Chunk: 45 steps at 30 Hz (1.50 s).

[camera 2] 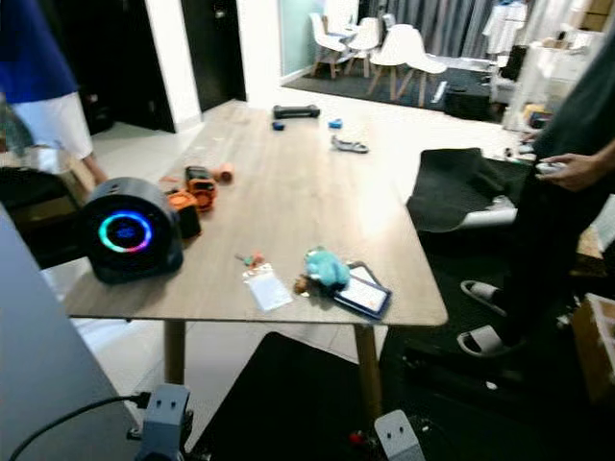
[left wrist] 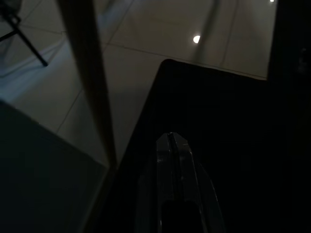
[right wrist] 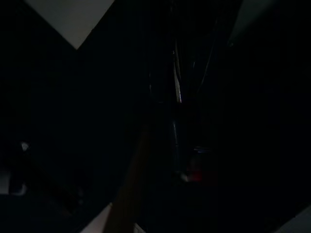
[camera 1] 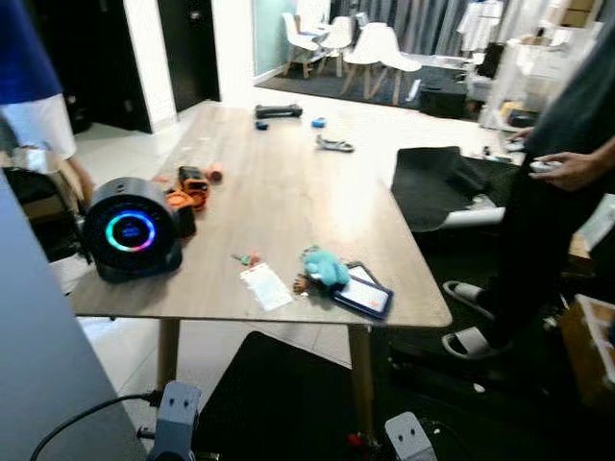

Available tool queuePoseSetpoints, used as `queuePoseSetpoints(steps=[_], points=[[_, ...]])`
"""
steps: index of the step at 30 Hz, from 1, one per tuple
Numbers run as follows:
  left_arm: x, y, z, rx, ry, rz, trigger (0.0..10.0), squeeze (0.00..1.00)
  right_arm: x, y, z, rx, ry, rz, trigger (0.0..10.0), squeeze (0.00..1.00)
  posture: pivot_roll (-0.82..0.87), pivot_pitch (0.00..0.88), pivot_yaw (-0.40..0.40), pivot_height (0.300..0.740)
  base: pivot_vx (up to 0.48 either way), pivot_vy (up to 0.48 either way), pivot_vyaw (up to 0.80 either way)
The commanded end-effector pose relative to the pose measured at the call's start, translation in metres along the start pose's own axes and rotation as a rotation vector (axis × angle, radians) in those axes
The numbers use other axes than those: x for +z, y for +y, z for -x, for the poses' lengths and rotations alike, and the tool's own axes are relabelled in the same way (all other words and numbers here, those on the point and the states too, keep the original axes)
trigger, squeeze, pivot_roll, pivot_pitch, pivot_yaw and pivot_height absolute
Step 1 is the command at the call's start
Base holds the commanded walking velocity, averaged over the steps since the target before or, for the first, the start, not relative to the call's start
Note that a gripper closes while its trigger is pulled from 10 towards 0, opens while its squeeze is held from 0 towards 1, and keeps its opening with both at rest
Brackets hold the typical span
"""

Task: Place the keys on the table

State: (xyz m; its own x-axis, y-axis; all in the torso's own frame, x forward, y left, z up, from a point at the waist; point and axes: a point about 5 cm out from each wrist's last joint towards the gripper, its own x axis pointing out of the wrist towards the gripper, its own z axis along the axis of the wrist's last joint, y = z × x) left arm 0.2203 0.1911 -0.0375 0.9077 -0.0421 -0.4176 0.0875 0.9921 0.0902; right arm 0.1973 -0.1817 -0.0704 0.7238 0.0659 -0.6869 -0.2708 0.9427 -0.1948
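So my keys [camera 1: 247,258] are lying on the wooden table [camera 1: 288,192], lower middle of the frame near the front edge, just behind a white card [camera 1: 266,285]. Right of that there's a teal plush toy [camera 1: 323,268] touching a dark tablet [camera 1: 365,289]. A round black speaker [camera 1: 131,231] with a glowing ring sits at the left edge. My left gripper [left wrist: 171,145] hangs down below the tabletop, fingers pressed together, holding nothing. My right gripper is down there too but it's way too dark, can't tell its fingers. A person [camera 1: 553,192] stands at the right.
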Motion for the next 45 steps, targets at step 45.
queuePoseSetpoints(steps=[45], points=[[-0.0061, -0.0005, 0.0038, -0.011, 0.020, 0.009, 10.0, 0.00, 0.0020, -0.0006, -0.0005, -0.008, -0.010, -0.014, 10.0, 0.00, 0.10, 0.029, -0.061, 0.740, 0.000, 0.000, 0.27]])
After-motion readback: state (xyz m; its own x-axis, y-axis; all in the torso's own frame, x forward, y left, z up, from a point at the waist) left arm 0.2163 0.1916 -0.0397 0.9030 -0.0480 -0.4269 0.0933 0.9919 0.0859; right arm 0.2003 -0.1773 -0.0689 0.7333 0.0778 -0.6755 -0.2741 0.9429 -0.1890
